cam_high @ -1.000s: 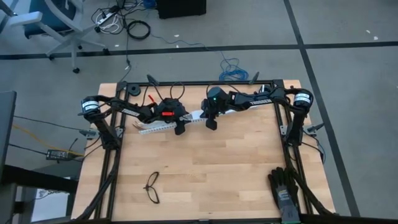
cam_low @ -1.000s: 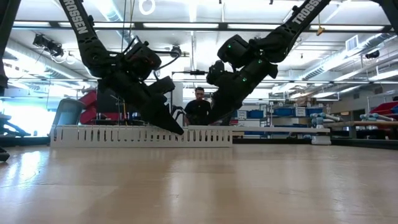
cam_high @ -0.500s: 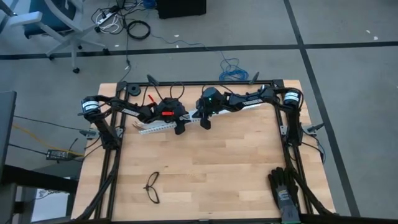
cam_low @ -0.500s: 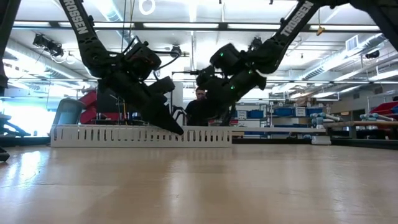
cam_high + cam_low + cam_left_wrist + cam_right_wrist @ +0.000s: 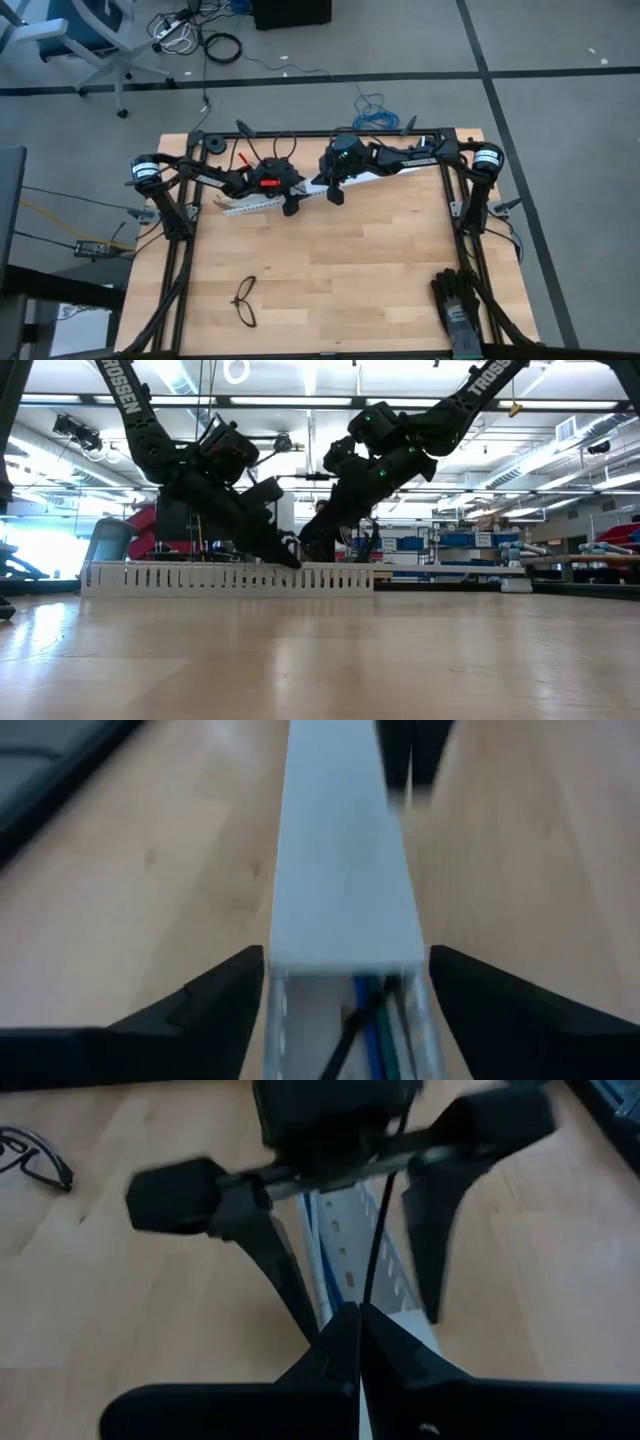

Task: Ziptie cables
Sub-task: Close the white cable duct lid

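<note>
At the table's far edge, the left gripper (image 5: 290,205) straddles the white slotted duct (image 5: 250,205) with jaws spread, not touching it; the cables (image 5: 375,1020) lie inside the duct. Just beside it, the right gripper (image 5: 357,1342) pinches the thin dark ziptie (image 5: 372,1260) over the duct.

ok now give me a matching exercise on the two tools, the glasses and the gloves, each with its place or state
1 left tool
2 right tool
3 black thin-framed glasses
4 pair of black gloves

a at a corner on the right arm's side
b open, astride the white slotted plastic duct
c lying alone on the left arm's side
d shut on a thin dark strip

Pairs: 1-b, 2-d, 3-c, 4-a
</note>
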Controlling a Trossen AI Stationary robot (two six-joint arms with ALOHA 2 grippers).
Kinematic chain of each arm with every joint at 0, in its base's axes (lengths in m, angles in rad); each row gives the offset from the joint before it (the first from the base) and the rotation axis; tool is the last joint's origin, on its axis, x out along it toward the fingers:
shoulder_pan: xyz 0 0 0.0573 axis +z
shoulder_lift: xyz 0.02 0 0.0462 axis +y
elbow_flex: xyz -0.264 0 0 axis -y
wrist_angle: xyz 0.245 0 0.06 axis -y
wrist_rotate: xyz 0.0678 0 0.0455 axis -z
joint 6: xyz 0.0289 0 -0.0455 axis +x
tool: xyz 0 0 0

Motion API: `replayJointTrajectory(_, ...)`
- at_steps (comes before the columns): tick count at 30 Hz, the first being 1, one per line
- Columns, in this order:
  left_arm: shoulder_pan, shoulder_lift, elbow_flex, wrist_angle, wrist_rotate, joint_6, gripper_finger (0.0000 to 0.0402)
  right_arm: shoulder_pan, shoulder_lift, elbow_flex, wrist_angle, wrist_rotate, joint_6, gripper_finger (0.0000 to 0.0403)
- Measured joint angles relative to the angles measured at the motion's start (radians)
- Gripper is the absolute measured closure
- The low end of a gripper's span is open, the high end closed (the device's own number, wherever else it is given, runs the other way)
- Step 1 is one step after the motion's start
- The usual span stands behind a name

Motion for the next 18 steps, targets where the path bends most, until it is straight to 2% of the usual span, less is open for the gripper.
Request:
replayJointTrajectory(6,0.0,0.0,0.0,0.036,0.055,-0.079,0.0074,0.0,-0.001,0.0,-0.01,-0.001,0.008,0.0403)
replayJointTrajectory(10,0.0,-0.011,0.0,-0.005,0.115,-0.084,0.0071,0.001,-0.001,0.0,-0.011,-0.001,0.023,0.0403)
replayJointTrajectory(18,0.003,-0.108,-0.004,-0.115,0.125,-0.055,0.0071,0.001,-0.002,0.0,-0.016,-0.002,0.028,0.0403)
